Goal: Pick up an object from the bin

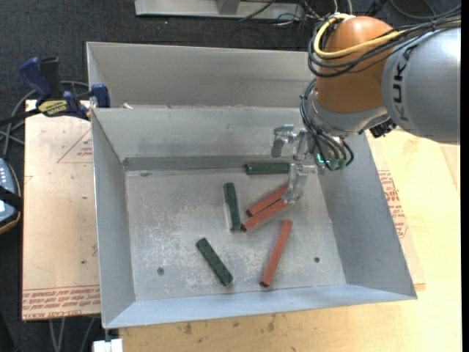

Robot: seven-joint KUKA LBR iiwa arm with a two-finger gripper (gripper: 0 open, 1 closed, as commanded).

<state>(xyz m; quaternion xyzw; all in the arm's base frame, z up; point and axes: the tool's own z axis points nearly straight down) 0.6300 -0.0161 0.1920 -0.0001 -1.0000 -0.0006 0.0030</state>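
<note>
Fingers (296,184) of the gripper (292,196) point down at the upper-right end of a pair of red-brown sticks (267,206) near the middle of the bin. From this side they read as two separate prongs, so they are parted, but it cannot be told whether they touch the pair.

Above them the KUKA arm (432,79), its wrist under an orange cover (355,57) looped with cables, leans in over the right wall of the grey metal bin (110,196).

Six short sticks lie on the bin floor:
- The two under the gripper lie side by side, touching, slanting up to the right.
- A third red-brown stick (276,253) lies just below them, apart.
- A dark green stick (231,205) lies just left of the pair.
- A second green stick (214,262) sits alone toward the front left.
- A third green stick (267,169) rests along the back of the floor, just left of the gripper.

By the look of it, the step in hand is the descent onto the pair's upper end, with nothing lifted yet. The next move calls for straddling one stick across its narrow width and closing. Because the two lie pressed together, a grip may catch both or nudge one aside.
</note>
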